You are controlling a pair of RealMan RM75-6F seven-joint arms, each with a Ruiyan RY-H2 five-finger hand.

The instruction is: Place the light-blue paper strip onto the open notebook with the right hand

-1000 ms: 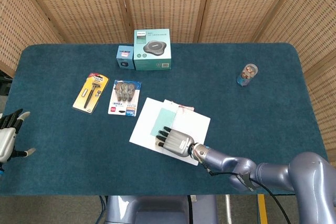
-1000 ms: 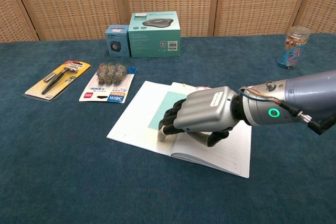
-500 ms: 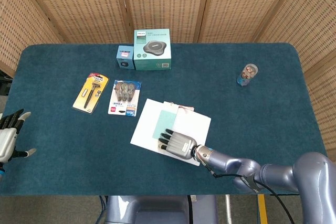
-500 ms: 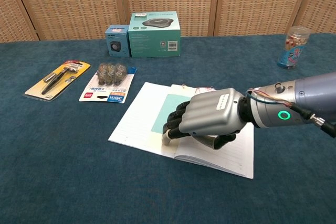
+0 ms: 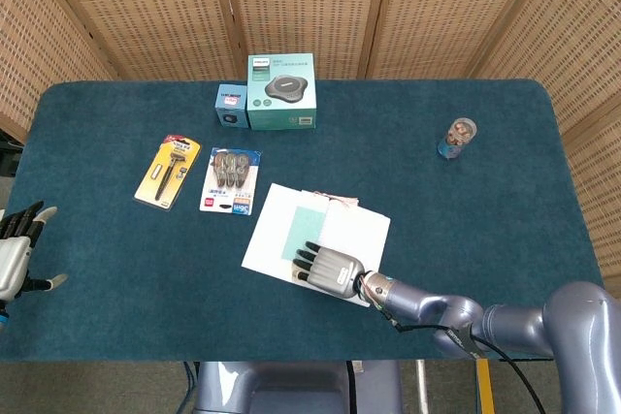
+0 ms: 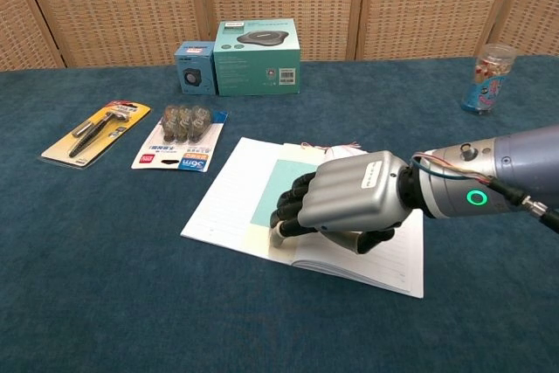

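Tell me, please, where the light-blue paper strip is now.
The light-blue paper strip lies on the left page of the open notebook, near the table's middle, just beyond the right hand.

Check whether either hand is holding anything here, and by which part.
Nothing is held. The light-blue paper strip lies flat on the open white notebook; the right hand is above the page, and the left hand holds nothing.

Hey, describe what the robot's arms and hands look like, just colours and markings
The right hand has a silver metal back plate with small printed text and black fingers. Its forearm is glossy blue-grey, with a glowing green ring light and thin cables at the wrist. The left hand looks pale grey-white with dark fingers.
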